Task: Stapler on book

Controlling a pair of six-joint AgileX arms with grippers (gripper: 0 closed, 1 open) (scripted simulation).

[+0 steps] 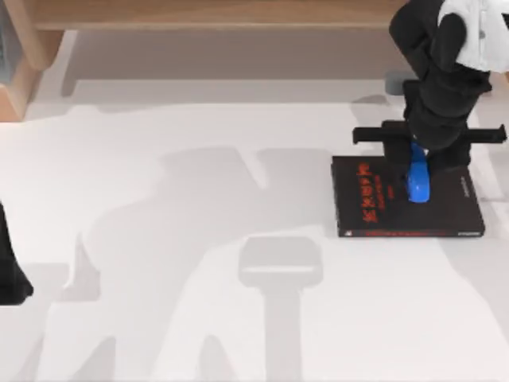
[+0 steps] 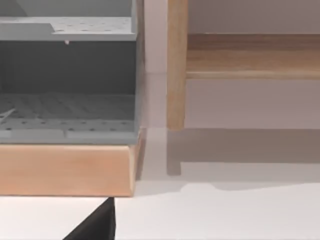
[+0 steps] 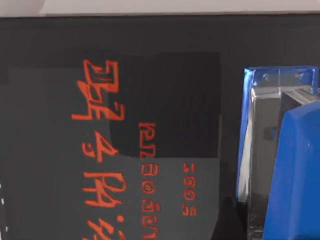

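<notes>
While the right gripper (image 1: pixel 415 159) hangs over the book (image 1: pixel 374 208) at the table's right, the stapler (image 1: pixel 418 181) lies on its cover; finger state: cannot tell. Step: placing, apparently near done. Next: release and lift clear. Left arm parked at left edge.

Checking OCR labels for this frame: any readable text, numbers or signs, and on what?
Book cover: large red lettering, stylised glyphs, not readable as words.
Book cover, smaller red line beside it: also not legible.
Book cover, short red group near the stapler: looks like digits, too unclear to quote.
Stapler, right gripper, table: no text.
</notes>
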